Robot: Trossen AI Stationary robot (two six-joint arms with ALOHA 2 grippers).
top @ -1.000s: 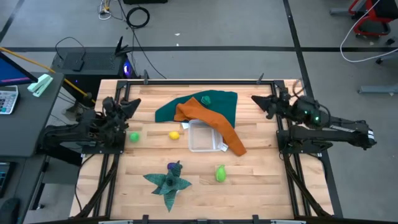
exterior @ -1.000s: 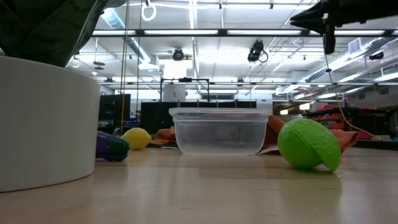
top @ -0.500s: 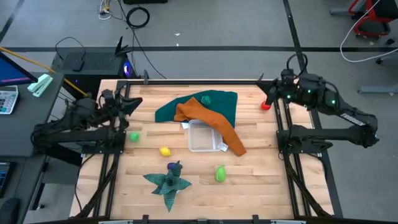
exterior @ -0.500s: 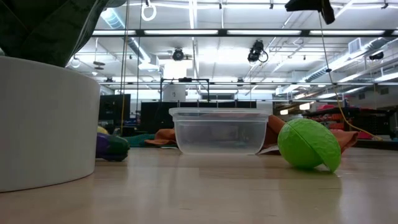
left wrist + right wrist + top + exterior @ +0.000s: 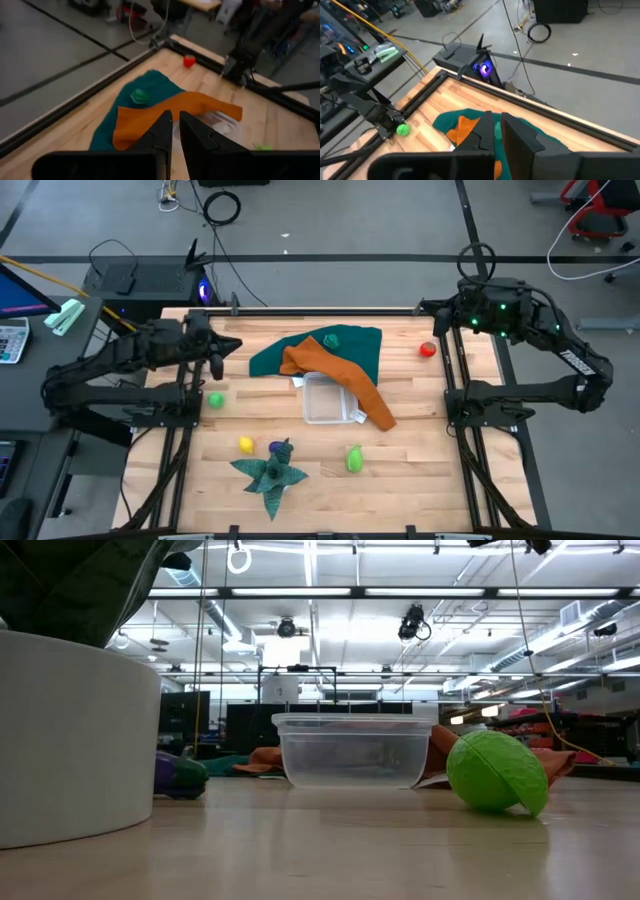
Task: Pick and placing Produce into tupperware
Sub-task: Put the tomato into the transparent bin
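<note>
Movement over the last second has been all in the arms and one loose piece of produce. The right arm has lifted and the left has moved level from their folded rest at the counter's edges: the left pincer [image 5: 222, 348] now hangs above the far-left part of the counter, its fingers shut on nothing, and the right pincer [image 5: 432, 308] sits high over the far-right corner, likewise closed and empty. As the right arm rose, a red piece [image 5: 427, 349] came into sight on the boards at far right. The yellow piece [image 5: 245, 444] has travelled from beside the tupperware [image 5: 330, 399] to the near-left, next to the purple piece [image 5: 277, 446] by the star-shaped dark green potted plant.

Judging by this, picking has not begun: the clear tupperware stands mid-counter, empty as far as the low view shows, partly draped by the orange cloth [image 5: 340, 375] over the teal cloth [image 5: 330, 348]. A round light green piece [image 5: 214, 400] lies at left, a larger green one [image 5: 354, 459] near the front. The yellow piece's roll means a shorter reach for the left arm.

Writing: the tupperware carries a white label [image 5: 358, 417] at its near-right corner, but nothing on it can be read.
</note>
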